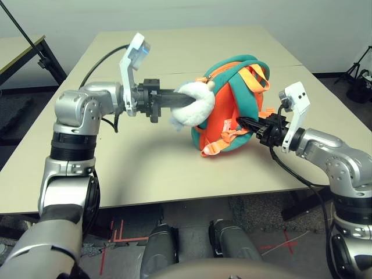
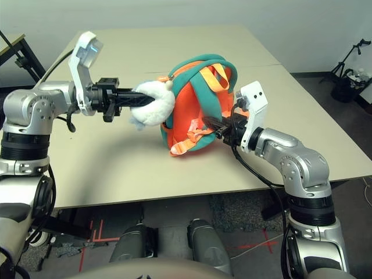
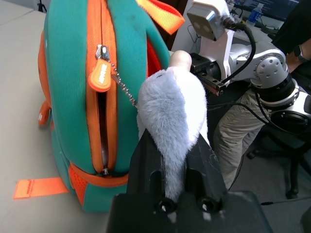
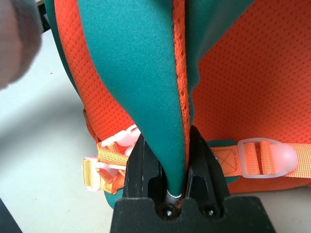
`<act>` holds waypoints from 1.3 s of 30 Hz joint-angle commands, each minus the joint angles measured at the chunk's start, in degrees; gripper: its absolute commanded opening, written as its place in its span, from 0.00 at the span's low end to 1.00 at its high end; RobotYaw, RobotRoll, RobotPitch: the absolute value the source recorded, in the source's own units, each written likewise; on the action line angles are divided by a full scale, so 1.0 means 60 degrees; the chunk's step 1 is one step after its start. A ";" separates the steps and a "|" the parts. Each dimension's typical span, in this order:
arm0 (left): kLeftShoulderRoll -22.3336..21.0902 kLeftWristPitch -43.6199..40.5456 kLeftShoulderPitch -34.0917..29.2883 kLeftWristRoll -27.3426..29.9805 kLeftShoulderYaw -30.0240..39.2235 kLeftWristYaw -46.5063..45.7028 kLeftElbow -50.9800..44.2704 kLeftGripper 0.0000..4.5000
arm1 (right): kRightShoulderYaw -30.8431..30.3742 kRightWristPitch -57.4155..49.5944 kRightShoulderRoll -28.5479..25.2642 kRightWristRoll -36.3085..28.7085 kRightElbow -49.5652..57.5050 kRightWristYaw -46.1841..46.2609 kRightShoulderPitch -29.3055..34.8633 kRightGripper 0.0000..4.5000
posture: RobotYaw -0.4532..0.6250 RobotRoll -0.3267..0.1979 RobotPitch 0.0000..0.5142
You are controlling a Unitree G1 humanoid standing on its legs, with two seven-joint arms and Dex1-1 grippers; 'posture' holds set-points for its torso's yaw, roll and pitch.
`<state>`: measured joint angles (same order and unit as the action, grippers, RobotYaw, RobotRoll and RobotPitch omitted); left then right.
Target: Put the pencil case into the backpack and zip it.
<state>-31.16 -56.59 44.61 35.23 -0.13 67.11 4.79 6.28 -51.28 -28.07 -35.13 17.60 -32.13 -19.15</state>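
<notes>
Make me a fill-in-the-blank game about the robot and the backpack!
The left gripper pinches a fluffy grey-white ____. The right gripper pinches a teal fabric ____ of the backpack. The small backpack is orange and ____. The rounded zipper pull is coloured ____.

Missing words: plush toy; strap; teal; orange.

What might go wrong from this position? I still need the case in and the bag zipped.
The left end effector grips the plush toy, not the zipper pull, so pulling there may swing the backpack while tugging the zip by its chain.

The right end effector pinches the teal strap; if it slips, the backpack could tip.

The zipper gap looks narrow, so a flat case may catch on its edges.
</notes>
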 commanded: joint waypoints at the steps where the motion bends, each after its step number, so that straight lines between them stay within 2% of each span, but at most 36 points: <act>1: 0.0123 -0.0176 -0.0415 0.0203 -0.0126 -0.0217 -0.0164 0.03 | -0.0123 -0.0046 0.0061 -0.0116 -0.0051 -0.0072 -0.0082 0.06 | 0.26 0.62 0.01; 7: 0.0468 0.0047 -0.1352 -0.0033 -0.0287 -0.0678 0.0504 0.03 | -0.0127 -0.0046 0.0065 -0.0102 -0.0063 -0.0058 -0.0077 0.06 | 0.26 0.62 0.02; 13: 0.0453 0.0426 -0.1974 -0.0499 -0.0668 -0.0838 0.1313 0.03 | -0.0139 -0.0022 0.0069 -0.0083 -0.0099 -0.0066 -0.0119 0.06 | 0.26 0.62 0.02; 24: 0.0457 0.0623 -0.2223 -0.0688 -0.0766 -0.0794 0.1680 0.03 | -0.0164 0.0017 0.0054 -0.0047 -0.0186 -0.0080 -0.0184 0.06 | 0.26 0.62 0.01; 25: 0.0451 0.0556 -0.2190 -0.0581 -0.0665 -0.0761 0.1635 0.19 | -0.0161 0.0017 0.0043 -0.0039 -0.0194 -0.0079 -0.0192 0.06 | 0.26 0.62 0.01; 27: 0.0315 0.0564 -0.2169 -0.0453 -0.0584 -0.0545 0.1489 0.34 | -0.0147 0.0012 -0.0004 -0.0036 -0.0206 -0.0105 -0.0202 0.06 | 0.26 0.62 0.01; 30: -0.0157 0.0414 -0.2274 -0.0279 -0.0599 -0.0065 0.1079 0.62 | -0.0094 -0.0031 -0.0171 -0.0074 -0.0175 -0.0225 -0.0183 0.06 | 0.26 0.62 0.01; 34: -0.0879 -0.0015 -0.2331 0.0102 -0.0298 0.0328 0.0696 0.95 | -0.0028 -0.0134 -0.0783 -0.0165 -0.0037 -0.0705 -0.0120 0.06 | 0.26 0.62 0.01; 35: -0.1080 -0.0105 -0.2339 0.0208 -0.0191 0.0428 0.0650 1.00 | 0.0056 -0.0166 -0.0978 -0.0247 0.0001 -0.0870 -0.0103 0.22 | 0.26 0.62 0.01; 37: -0.1440 -0.0258 -0.2360 0.0397 0.0025 0.0555 0.0516 1.00 | 0.0261 -0.0196 -0.1369 -0.0395 -0.0003 -0.1184 -0.0111 0.36 | 0.26 0.62 0.01; 39: -0.1686 -0.0348 -0.2403 0.0552 0.0265 0.0518 0.0288 1.00 | 0.0479 -0.0258 -0.1718 -0.0581 -0.0013 -0.1472 -0.0116 0.55 | 0.27 0.62 0.01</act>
<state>-40.36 -57.85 30.65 37.12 0.24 69.96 8.75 7.67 -52.15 -37.21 -37.14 16.56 -39.36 -19.66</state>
